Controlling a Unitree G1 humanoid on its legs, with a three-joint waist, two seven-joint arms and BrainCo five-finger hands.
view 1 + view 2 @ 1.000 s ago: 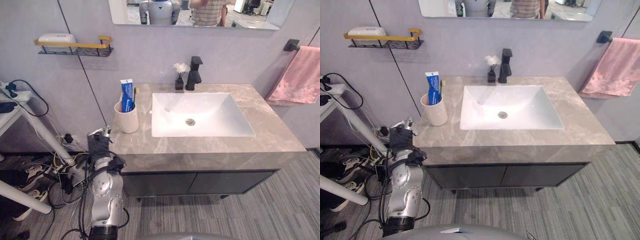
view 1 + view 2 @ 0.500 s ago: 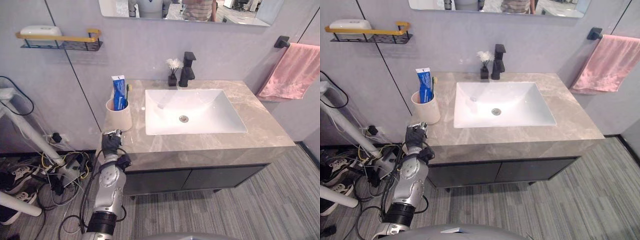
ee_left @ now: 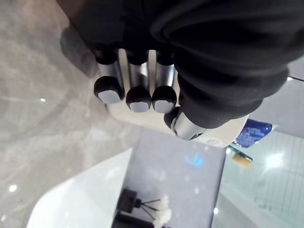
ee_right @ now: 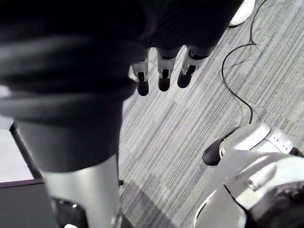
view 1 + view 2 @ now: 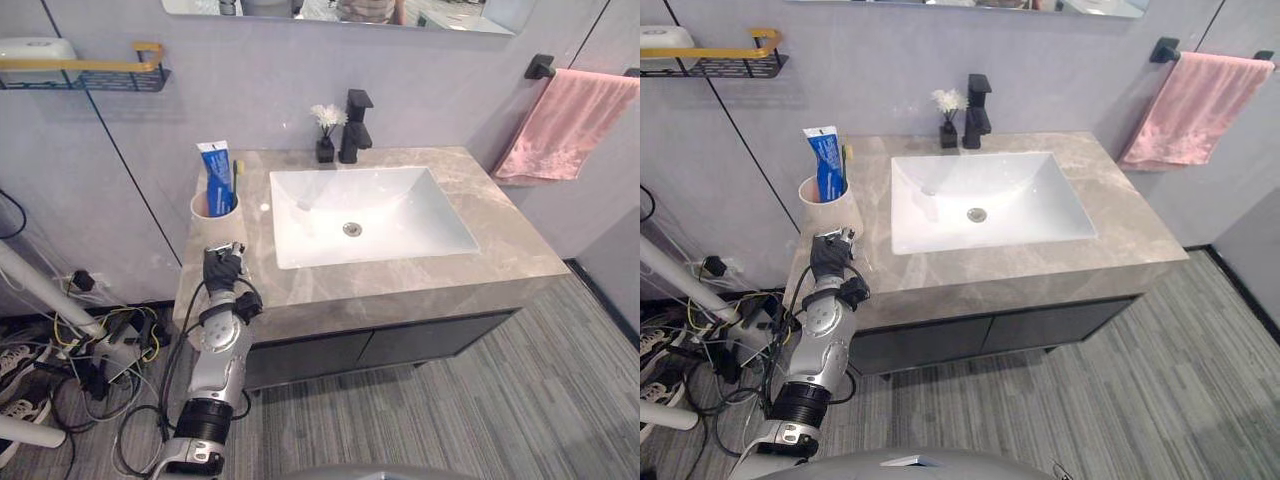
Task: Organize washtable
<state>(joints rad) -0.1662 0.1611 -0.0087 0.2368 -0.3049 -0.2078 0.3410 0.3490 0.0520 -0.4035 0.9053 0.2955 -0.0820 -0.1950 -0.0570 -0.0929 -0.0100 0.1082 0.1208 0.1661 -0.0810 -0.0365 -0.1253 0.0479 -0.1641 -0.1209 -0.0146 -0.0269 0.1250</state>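
Note:
A beige cup [image 5: 214, 216] holding a blue toothpaste tube [image 5: 214, 173] and a toothbrush stands at the left of the grey marble countertop [image 5: 500, 245], beside the white sink [image 5: 420, 225]. My left hand [image 5: 222, 271] hovers over the counter's front left corner, just in front of the cup. Its fingers [image 3: 138, 92] are curled with nothing in them, and the cup [image 3: 134, 115] shows close behind them. My right hand [image 4: 164, 71] hangs over the striped floor with relaxed, straight fingers, holding nothing.
A black faucet [image 5: 354, 125] and a small black vase with a white flower [image 5: 324, 135] stand behind the sink. A pink towel [image 5: 555, 125] hangs on the right wall. A yellow-railed wall shelf [image 5: 90, 72] carries a white soap. Cables and white stand legs [image 5: 40, 300] lie left of the cabinet.
The camera has shifted down and right. My left hand has come down from beside the counter's left edge to over its front left corner, nearer the cup.

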